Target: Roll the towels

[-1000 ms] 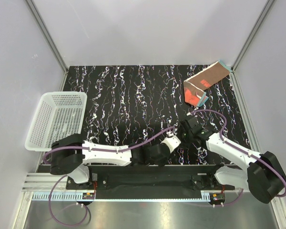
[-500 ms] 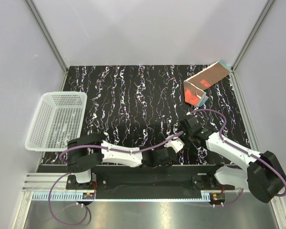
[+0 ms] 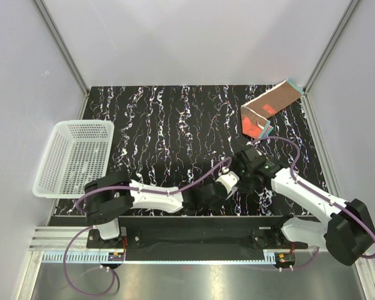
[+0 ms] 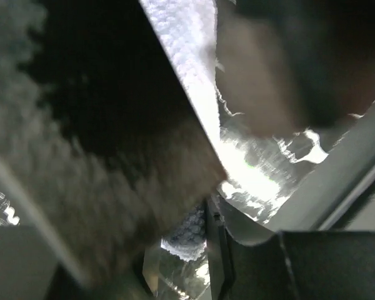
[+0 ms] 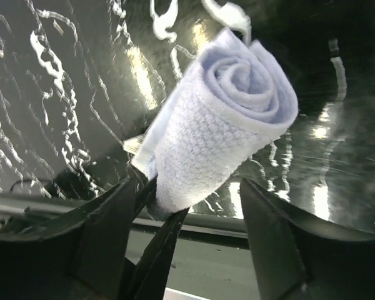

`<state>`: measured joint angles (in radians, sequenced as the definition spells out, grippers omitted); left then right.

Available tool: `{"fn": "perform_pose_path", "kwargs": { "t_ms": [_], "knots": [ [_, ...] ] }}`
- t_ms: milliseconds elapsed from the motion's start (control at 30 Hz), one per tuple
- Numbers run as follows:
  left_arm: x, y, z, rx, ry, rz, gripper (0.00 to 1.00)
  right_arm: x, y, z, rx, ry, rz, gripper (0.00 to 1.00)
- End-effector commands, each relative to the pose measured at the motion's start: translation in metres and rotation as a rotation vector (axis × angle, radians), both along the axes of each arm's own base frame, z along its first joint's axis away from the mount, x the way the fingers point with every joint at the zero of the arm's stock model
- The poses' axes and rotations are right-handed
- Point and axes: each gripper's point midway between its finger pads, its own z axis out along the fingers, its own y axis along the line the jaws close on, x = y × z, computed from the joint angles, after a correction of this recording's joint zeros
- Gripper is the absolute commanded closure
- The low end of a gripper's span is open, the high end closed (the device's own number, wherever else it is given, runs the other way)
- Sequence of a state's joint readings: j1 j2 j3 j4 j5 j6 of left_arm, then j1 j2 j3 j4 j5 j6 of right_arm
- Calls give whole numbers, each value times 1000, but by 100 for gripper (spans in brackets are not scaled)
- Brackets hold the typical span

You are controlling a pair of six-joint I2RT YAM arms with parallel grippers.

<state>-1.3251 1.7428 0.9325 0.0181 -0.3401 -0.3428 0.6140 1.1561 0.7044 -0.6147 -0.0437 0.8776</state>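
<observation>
container: the basket (image 3: 75, 156), white perforated plastic, sits at the left of the top view on the left edge of the table (image 3: 175, 125), a black top with white veining.
container contents: its holed floor and walls show plainly; both cloths lie out on the table, well apart from it.
rolled cloth: the pale towel (image 5: 219, 131) fills the centre of the right wrist view, wound into a tight roll with its spiral end toward the camera, lying on the glossy table.
unrolled cloth: the brown towel (image 3: 269, 112) lies at the upper right of the top view, near the table's far right corner, loosely folded, with a red-orange patch and a teal edge showing.
right tool: the right gripper (image 5: 187, 187) has its jaws spread, one finger on each side of the roll; the finger at frame right stands clear of the cloth.
left tool: the left gripper (image 3: 224, 185) is at lower centre of the top view, just beside the right one. Its wrist view is a blurred close-up of white terry, so whether its jaws are spread or pinching cannot be told.
</observation>
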Motion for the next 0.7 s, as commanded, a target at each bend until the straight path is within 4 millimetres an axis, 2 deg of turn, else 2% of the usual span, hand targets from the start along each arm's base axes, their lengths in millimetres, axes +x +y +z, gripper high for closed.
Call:
{"fn": "perform_pose_path", "kwargs": {
  "t_ms": [0,133,300,467,567,667],
  "knots": [
    [-10,25,-32,36,187,13,71,15,-6,46,-17,-104,-21,23],
    [-4,27,-33,19,254,31,71,24,-26,69,-48,-173,-94,21],
    [-3,27,-33,-13,330,37,71,21,-42,79,-34,-235,-192,19],
    [-6,27,-41,-3,376,35,71,16,-32,81,112,-282,-219,18],
    [-9,26,-45,-20,418,27,71,14,-20,72,193,-285,-196,18],
    [-15,28,-46,-39,471,13,71,11,-14,52,215,-249,-197,18]
  ]
}}
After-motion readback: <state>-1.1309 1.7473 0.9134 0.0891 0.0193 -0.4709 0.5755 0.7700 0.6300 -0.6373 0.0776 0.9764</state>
